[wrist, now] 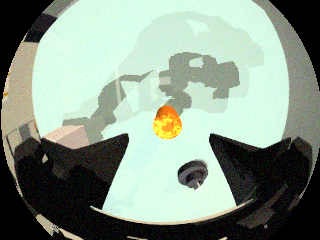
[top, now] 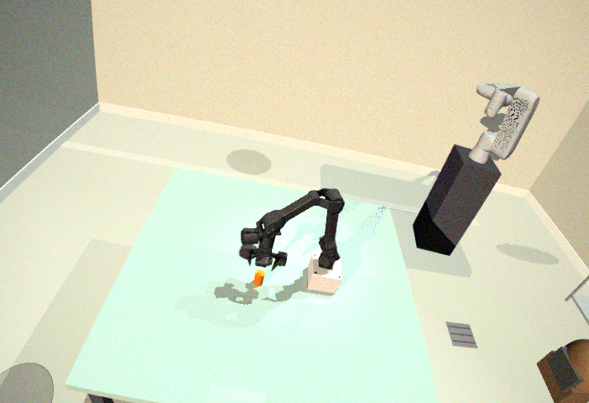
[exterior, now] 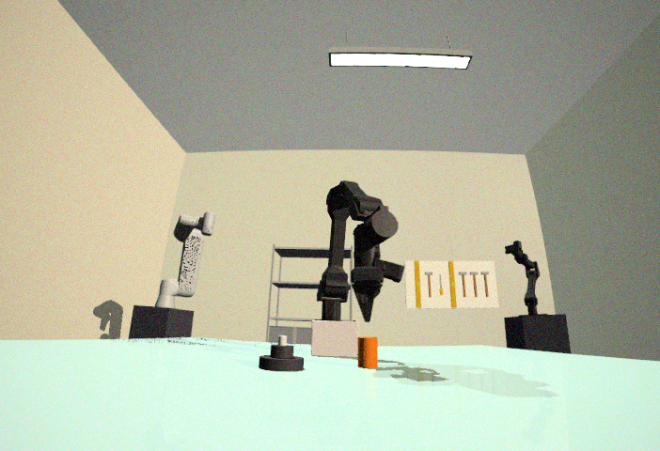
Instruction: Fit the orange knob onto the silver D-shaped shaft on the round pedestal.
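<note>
The orange knob stands upright on the table; its underside is hidden. The dark round pedestal stands apart from it, to its left in the exterior view. The pale shaft points up from the pedestal; its flat side cannot be made out. In the top view the arm hides most or all of the pedestal. My gripper is open and empty, pointing down above the knob. In the wrist view the knob shows between the fingertips, slightly beyond them.
The arm's pale base block stands on the green table, behind the knob in the exterior view. The arm's shadow falls beside the knob. Another robot on a dark stand is beyond the table.
</note>
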`<state>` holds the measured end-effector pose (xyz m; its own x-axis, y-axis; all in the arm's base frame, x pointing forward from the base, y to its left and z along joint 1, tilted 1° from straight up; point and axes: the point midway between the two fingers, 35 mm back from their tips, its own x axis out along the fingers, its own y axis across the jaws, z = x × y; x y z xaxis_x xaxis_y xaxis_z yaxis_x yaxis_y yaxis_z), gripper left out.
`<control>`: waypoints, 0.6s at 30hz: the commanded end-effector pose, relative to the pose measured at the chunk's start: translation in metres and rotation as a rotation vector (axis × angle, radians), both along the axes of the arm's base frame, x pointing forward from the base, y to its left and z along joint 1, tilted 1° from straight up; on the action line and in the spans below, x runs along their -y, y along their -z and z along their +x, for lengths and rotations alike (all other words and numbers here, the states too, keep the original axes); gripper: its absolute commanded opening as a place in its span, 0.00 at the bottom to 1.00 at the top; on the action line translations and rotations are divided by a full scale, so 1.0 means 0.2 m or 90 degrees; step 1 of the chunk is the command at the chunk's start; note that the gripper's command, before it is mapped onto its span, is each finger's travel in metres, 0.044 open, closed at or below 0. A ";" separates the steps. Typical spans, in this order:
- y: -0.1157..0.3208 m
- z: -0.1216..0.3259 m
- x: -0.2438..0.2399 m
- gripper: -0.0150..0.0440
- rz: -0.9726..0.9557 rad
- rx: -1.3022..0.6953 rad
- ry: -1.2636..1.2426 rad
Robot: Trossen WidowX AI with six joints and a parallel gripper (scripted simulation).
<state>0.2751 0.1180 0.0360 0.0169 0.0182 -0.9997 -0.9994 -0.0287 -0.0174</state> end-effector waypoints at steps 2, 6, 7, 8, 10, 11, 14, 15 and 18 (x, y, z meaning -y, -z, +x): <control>0.08 -0.01 -0.01 1.00 -0.004 -0.001 -0.002; 0.09 -0.01 -0.01 1.00 -0.004 -0.001 -0.002; 0.09 -0.01 -0.01 1.00 -0.004 -0.001 -0.002; 0.09 -0.01 -0.01 1.00 -0.004 -0.001 -0.002; 0.11 -0.01 -0.01 1.00 -0.004 -0.001 -0.002; 0.12 -0.01 -0.01 1.00 -0.004 -0.001 -0.002; 0.14 -0.01 -0.01 1.00 -0.004 -0.001 -0.002; 0.15 -0.01 -0.01 1.00 -0.004 -0.001 -0.002; 0.17 0.00 -0.01 1.00 -0.004 -0.001 -0.002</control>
